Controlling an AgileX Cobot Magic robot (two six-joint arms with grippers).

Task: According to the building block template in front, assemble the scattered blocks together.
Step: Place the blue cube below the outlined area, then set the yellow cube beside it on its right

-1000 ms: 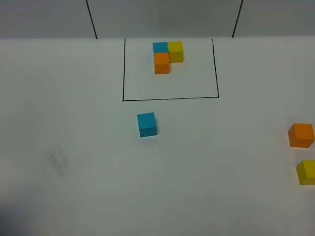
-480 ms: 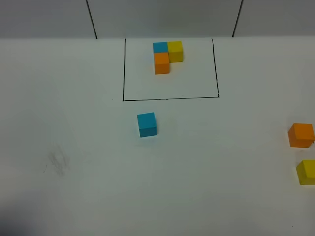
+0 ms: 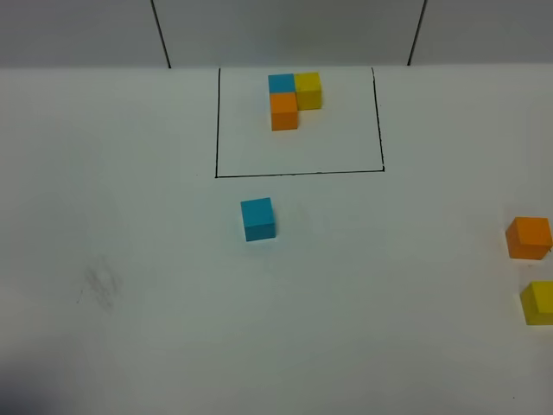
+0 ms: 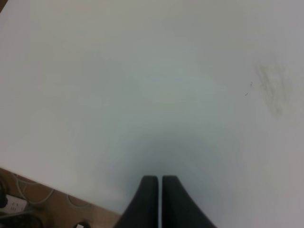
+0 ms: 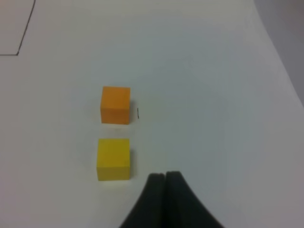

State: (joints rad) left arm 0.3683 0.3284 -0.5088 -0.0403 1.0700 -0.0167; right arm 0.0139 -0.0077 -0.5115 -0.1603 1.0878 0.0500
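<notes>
Overhead, the building block template (image 3: 294,99) sits at 12 o'clock on the white table (image 3: 389,328). The sky-blue block (image 3: 257,218) lies near it, toward 6 o'clock. The orange block (image 3: 528,238) and the yellow block (image 3: 537,302) sit at 4 o'clock. The left gripper (image 4: 158,179) and right gripper (image 5: 164,175) are both closed and empty
</notes>
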